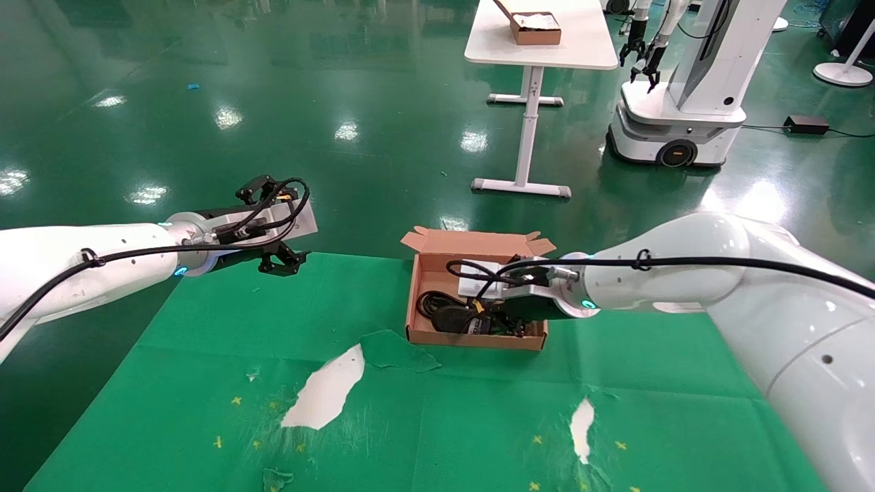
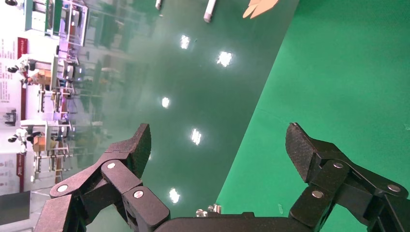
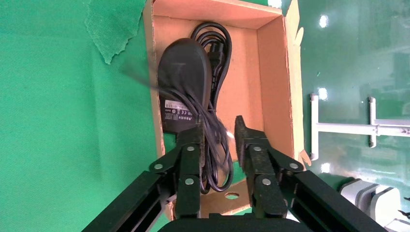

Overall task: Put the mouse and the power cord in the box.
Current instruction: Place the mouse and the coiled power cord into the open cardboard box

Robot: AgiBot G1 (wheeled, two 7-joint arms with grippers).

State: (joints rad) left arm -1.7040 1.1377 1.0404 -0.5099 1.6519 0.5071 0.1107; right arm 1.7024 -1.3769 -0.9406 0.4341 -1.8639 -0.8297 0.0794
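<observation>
Box (image 1: 476, 294) on torn green cloth (image 1: 424, 410); right tool (image 3: 217, 133) releases mouse cable (image 3: 212, 145), left tool (image 2: 217, 145) spread.

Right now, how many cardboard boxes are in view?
2: the box on the green cloth with the right gripper over it, and a distant box on the white table.

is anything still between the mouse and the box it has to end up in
Nothing visible does: the mouse already lies inside the box, belly up on the power cord. The right gripper is down in the box, fingers astride the cables.
</observation>
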